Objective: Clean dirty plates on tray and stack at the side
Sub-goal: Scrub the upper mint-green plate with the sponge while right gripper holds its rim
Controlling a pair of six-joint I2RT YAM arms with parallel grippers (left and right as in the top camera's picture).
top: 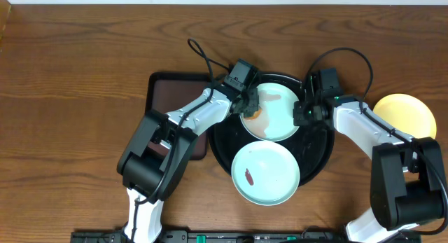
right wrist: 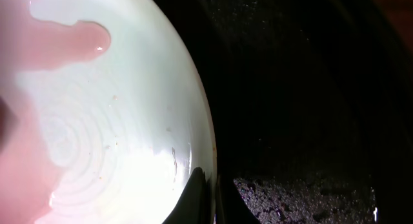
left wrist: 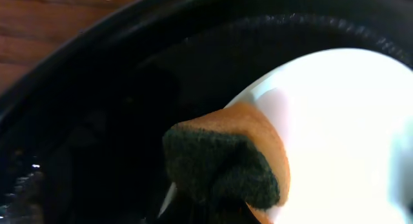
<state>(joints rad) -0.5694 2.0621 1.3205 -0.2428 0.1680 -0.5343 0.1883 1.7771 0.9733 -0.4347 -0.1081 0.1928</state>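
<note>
Brown wood-grain bench [top: 84, 61] lies under everything. Over it the left pincer [top: 246, 104] is clenched on a sponge [left wrist: 226, 159], pressing it onto the far mint plate [top: 280, 117]. The right pincer [top: 302, 111] appears to pinch that plate's opposite rim, steadying it on the black tray [top: 318, 155]. Scrubbing is the step in hand; next, wipe off the reddish film. A smeared near plate [top: 266, 174] waits; the yellow plate [top: 404, 115] sits aside.
</note>
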